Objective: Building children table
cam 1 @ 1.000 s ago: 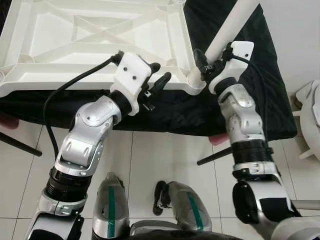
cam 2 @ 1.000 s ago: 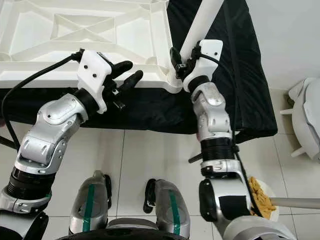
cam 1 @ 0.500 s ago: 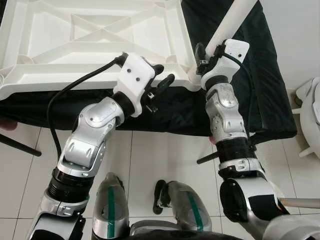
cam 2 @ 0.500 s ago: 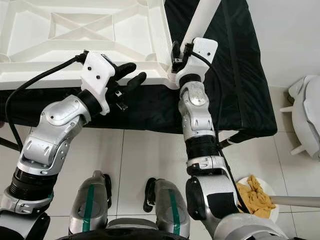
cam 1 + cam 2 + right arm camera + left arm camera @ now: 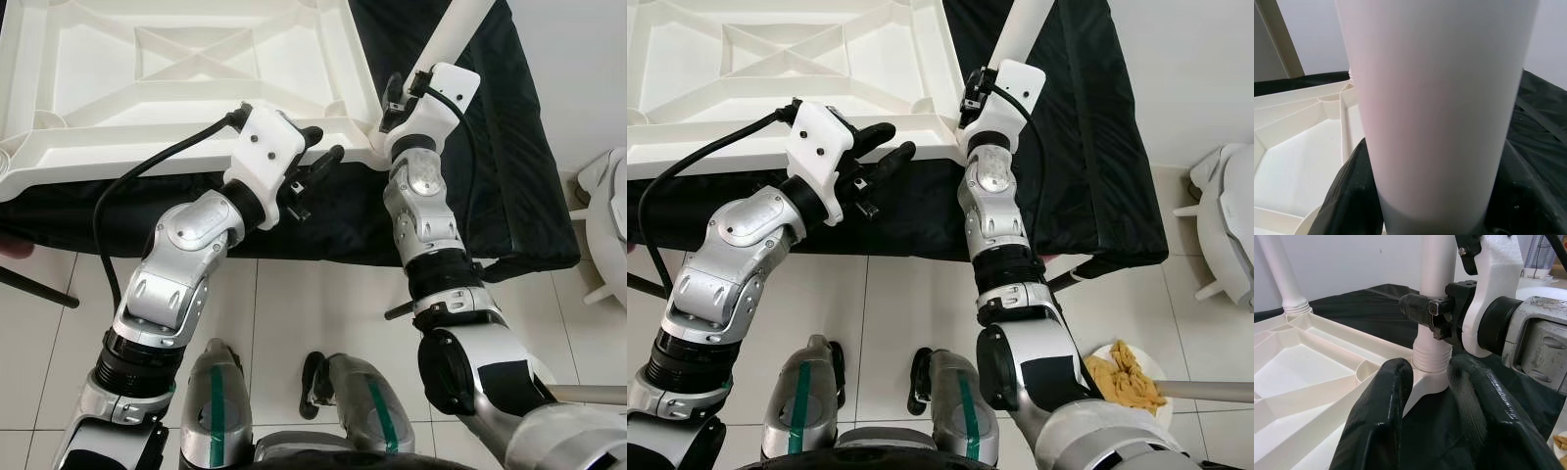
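Observation:
A white plastic table top [image 5: 196, 59] lies upside down on a black-draped surface. My right gripper [image 5: 397, 93] is shut on a white tube leg [image 5: 451, 34] just above its threaded end [image 5: 1432, 357], which stands in the near right corner socket [image 5: 377, 147]. In the right wrist view the leg [image 5: 1435, 98] sits between the black fingers [image 5: 1352, 196]. My left gripper [image 5: 318, 157] is open at the table's front edge, just left of that corner, holding nothing. A second leg [image 5: 1278, 269] stands in a far corner.
Black cloth [image 5: 509, 147] hangs over the support's front and right side. On the tiled floor, a white object [image 5: 607, 215] stands at the right, and a white basin with a yellow cloth lies near my right side. Dark rods [image 5: 39, 284] slant under the cloth.
My right arm has swung left and toward the table, bringing the leg more upright over the corner socket. The left gripper has stayed about where it was at the table's front edge.

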Motion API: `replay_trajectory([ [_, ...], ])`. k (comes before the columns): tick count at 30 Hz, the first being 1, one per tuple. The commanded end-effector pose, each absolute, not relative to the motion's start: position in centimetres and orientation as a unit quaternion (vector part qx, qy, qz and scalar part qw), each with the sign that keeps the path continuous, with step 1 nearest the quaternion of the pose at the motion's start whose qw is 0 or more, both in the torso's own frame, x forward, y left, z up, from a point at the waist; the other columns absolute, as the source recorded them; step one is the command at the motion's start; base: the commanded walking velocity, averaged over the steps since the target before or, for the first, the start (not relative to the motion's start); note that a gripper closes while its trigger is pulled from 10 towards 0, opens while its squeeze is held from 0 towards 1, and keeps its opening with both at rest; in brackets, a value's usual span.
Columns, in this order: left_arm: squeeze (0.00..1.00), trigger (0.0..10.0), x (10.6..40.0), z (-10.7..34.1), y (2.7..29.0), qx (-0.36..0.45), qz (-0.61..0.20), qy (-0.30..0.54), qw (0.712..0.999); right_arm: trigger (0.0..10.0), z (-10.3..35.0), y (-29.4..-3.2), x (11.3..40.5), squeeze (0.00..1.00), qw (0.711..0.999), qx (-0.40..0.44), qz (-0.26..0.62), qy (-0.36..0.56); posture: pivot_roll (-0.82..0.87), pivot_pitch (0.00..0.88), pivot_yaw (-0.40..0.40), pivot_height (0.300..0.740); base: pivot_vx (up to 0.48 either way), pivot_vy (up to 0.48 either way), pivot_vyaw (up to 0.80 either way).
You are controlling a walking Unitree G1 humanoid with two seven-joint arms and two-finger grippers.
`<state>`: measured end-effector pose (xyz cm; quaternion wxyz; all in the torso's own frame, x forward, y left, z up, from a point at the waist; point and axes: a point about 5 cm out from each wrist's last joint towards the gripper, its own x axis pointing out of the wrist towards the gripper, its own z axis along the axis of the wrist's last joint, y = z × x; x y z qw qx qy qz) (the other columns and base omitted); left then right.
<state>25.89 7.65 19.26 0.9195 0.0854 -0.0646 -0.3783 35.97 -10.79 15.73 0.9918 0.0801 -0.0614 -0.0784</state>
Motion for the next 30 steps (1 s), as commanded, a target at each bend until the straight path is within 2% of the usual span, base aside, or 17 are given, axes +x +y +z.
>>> replay_trajectory([
  [1, 0.00, 10.0, 25.5, 19.4, 7.3, 0.078, -0.382, -0.067, 0.918, 10.0, 10.9, -11.3, 34.9, 0.47, 0.992, 0.083, -0.088, 0.041, 0.11, 0.095, -0.097, 0.740, 0.000, 0.000, 0.00],
  [2, 0.00, 10.0, 25.5, 19.4, 7.3, 0.078, -0.382, -0.067, 0.918, 10.0, 10.9, -11.3, 34.9, 0.47, 0.992, 0.083, -0.088, 0.041, 0.11, 0.095, -0.097, 0.740, 0.000, 0.000, 0.00],
  [3, 0.00, 10.0, 25.5, 19.4, 7.2, 0.078, -0.383, -0.067, 0.918, 10.0, 10.9, -11.3, 34.8, 1.00, 0.992, 0.093, -0.083, 0.033, 0.11, 0.095, -0.097, 0.740, 0.000, 0.000, 0.00],
  [16, 0.00, 10.0, 25.5, 19.3, 7.0, 0.074, -0.386, -0.068, 0.917, 10.0, 10.6, -12.7, 34.3, 1.00, 0.993, 0.099, -0.066, 0.003, 0.11, 0.077, -0.100, 0.740, 0.000, 0.000, 0.00],
  [30, 0.00, 10.0, 25.7, 18.3, 7.0, 0.076, -0.391, -0.047, 0.916, 10.0, 10.8, -14.6, 33.2, 1.00, 0.996, 0.075, 0.000, -0.043, 0.10, 0.084, -0.101, 0.740, 0.000, 0.000, 0.00],
])
